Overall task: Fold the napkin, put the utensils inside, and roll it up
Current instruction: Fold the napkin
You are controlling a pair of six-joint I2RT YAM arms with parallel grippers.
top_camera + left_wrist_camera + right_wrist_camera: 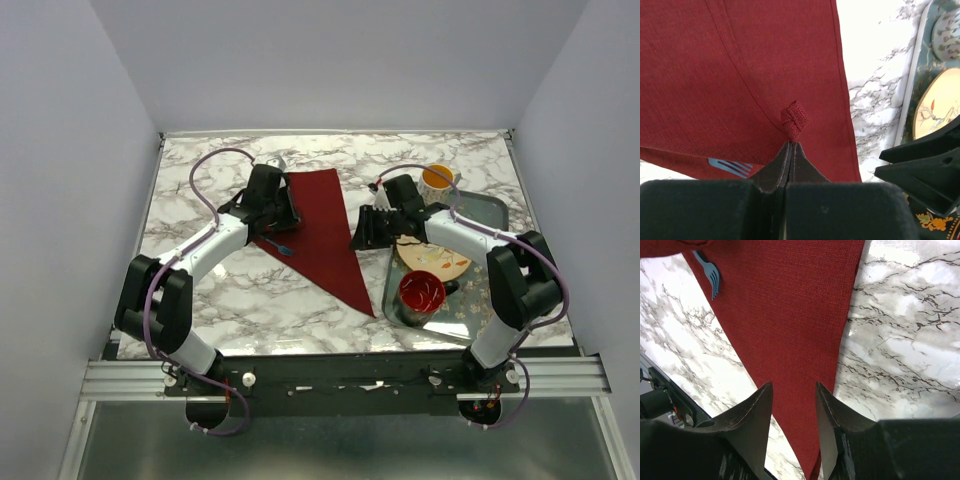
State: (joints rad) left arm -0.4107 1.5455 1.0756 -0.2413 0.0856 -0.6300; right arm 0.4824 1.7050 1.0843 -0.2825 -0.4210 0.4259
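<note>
At the napkin's upper left edge, our left fingers are closed, and they seem to pinch a small pucker of cloth at their tips. We judge that hold thin. A pull could let the pucker slip free, or it could drag the whole napkin over the surface instead of turning it into a roll.

Just below, at the napkin's left edge, the fork pokes out, tines and part of the handle bare and the rest under the cloth. It sits so near the edge that a tug on the cloth could tip it out, and a roll begun askew could leave it sticking out of the end.

The napkin itself lies flat except where our left fingers lift it, folded into a long triangle. We expect the tapering end to wind unevenly and the layers to slide over each other if only one side is guided.

At the napkin's right edge, our right fingers stand apart and hold nothing, with the cloth below them. Until they press or grip, that side is free to shift. If they close carelessly, they may catch one layer only and undo the fold.

Right of the napkin, the tray lies under our right arm, so a wide swing could knock the dishes.
</note>
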